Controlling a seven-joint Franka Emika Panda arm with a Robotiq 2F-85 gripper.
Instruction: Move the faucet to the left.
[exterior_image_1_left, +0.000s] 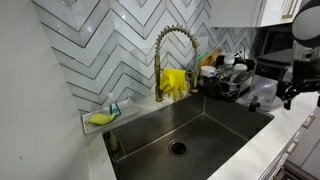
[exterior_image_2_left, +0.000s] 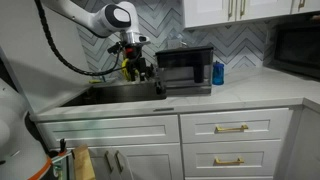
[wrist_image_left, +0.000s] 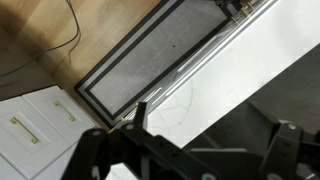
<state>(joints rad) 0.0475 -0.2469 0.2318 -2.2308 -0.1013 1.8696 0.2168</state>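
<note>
The brass-gold gooseneck faucet (exterior_image_1_left: 159, 68) stands behind the steel sink (exterior_image_1_left: 200, 125), its coiled spring arch high against the chevron tile wall. Yellow gloves (exterior_image_1_left: 176, 82) hang just beside its stem. My gripper (exterior_image_1_left: 291, 95) hangs well away from the faucet, at the frame's right edge above the white counter's edge. In an exterior view my gripper (exterior_image_2_left: 141, 66) is over the sink area, and the arm hides the faucet. In the wrist view the dark fingers (wrist_image_left: 190, 160) are spread wide with nothing between them, above white counter.
A dish rack (exterior_image_1_left: 226, 82) with dishes stands beside the gloves. A sponge holder (exterior_image_1_left: 101, 118) sits at the sink's other end. A black microwave (exterior_image_2_left: 186, 70) and a blue bottle (exterior_image_2_left: 218, 72) stand on the counter. The wrist view shows a floor mat (wrist_image_left: 140, 65) and cabinet drawers (wrist_image_left: 35, 120).
</note>
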